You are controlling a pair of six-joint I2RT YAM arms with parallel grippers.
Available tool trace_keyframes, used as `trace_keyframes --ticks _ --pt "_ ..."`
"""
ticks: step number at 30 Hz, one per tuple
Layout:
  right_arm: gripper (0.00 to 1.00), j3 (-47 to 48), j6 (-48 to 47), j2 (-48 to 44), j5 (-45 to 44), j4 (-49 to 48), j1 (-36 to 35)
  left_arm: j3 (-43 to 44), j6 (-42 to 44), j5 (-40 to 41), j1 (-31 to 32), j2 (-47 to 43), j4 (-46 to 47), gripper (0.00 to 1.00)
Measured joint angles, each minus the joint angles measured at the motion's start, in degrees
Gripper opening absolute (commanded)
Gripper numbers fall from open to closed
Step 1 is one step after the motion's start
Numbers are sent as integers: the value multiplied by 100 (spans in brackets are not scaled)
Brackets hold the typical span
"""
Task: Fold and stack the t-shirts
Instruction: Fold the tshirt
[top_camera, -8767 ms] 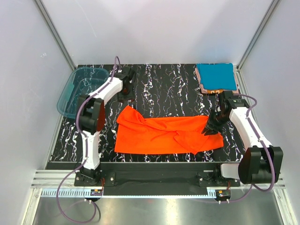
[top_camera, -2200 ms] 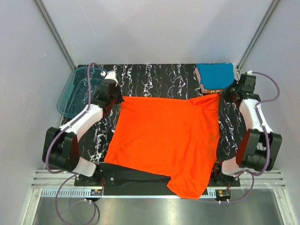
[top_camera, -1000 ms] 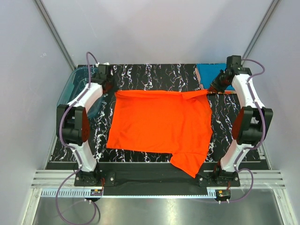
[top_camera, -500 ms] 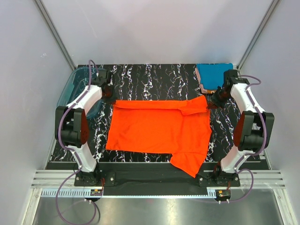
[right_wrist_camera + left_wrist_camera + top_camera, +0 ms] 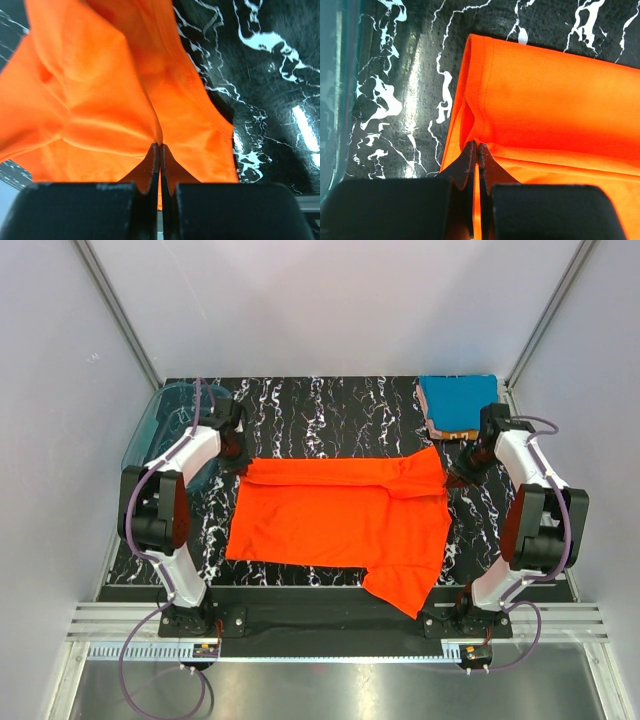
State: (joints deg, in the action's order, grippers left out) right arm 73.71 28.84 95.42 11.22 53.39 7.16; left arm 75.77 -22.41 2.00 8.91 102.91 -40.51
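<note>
A bright orange-red t-shirt (image 5: pixel 340 520) lies spread on the black marbled table (image 5: pixel 330 410), its far edge doubled over toward me. My left gripper (image 5: pixel 237 458) is shut on the shirt's far left corner (image 5: pixel 476 142). My right gripper (image 5: pixel 452 476) is shut on the far right corner, where the cloth (image 5: pixel 125 100) bunches at the jaws (image 5: pixel 159 146). A sleeve (image 5: pixel 400 585) hangs over the table's near edge. A folded teal blue t-shirt (image 5: pixel 460 403) tops a stack at the far right corner, with a pinkish-orange edge (image 5: pixel 450 432) showing beneath.
A translucent teal plastic tub (image 5: pixel 165 425) stands at the table's far left, close behind my left arm; its wall (image 5: pixel 335 90) fills the left edge of the left wrist view. White walls and metal posts close in the table.
Both grippers came toward me and lower, carrying the shirt's far edge with them. That edge now folds over the shirt body, and the spread cloth reaches less far back.
</note>
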Motion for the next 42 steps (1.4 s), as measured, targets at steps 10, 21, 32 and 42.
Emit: trace_keyframes --ticks 10,21,32,42 --pt "0 -627 -11 -61 203 -131 4 0 15 76 31 22 -20 0" --pt "0 -1099 98 -114 348 -280 4 0 17 254 33 44 -22 0" --pt "56 -1102 -24 -313 468 -87 4 -7 20 315 37 -26 -264 71" --pt "53 245 -308 203 612 -437 4 356 4 -212 83 -474 -149 53"
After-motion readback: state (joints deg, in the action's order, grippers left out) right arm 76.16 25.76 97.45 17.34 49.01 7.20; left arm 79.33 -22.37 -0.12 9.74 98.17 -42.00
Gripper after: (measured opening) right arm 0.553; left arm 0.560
